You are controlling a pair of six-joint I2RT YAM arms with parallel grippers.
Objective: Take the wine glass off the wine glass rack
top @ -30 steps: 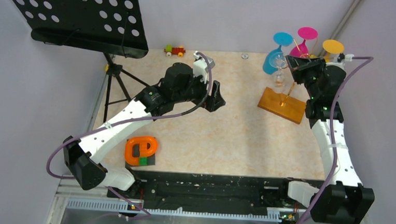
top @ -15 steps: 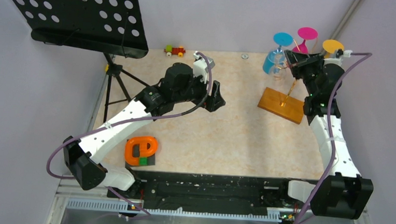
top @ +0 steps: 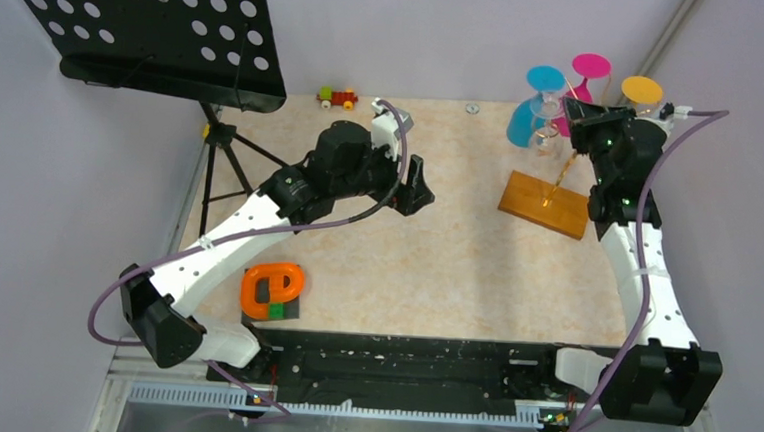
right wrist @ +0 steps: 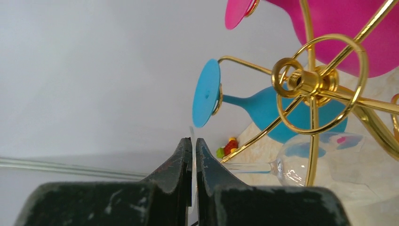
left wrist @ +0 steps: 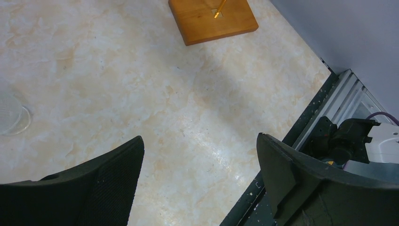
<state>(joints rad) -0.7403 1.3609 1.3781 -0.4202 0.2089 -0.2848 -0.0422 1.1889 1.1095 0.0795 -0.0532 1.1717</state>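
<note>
the marbled table (top: pixel 475 272) carries everything. the black music stand (top: pixel 159 22) stands far to the left of the wine glass rack (top: pixel 544 204), at the back corner. the left arm is extended over the middle of the table, well left of the rack. the left gripper (left wrist: pixel 200 139) hangs above bare tabletop with its fingers spread wide and nothing between them, and the rack's wooden base lies ahead of it. the right arm is extended to the top of the rack, where the right gripper (right wrist: pixel 193 141) has its fingers pinched almost together on the thin foot of the clear wine glass (right wrist: pixel 320 155). that glass sits close by the rack's gold hub, its bowl beside the pole. whether its foot is in a wire arm i cannot tell. a blue glass (right wrist: pixel 207 99), a pink glass (top: pixel 592 65) and a yellow glass (top: pixel 642 90) hang upside down from the curled arms. an orange ring toy (top: pixel 273 288) lies far left of the rack toward the near edge. a small toy train (top: pixel 337 97) sits at the back edge, left of the rack.
</note>
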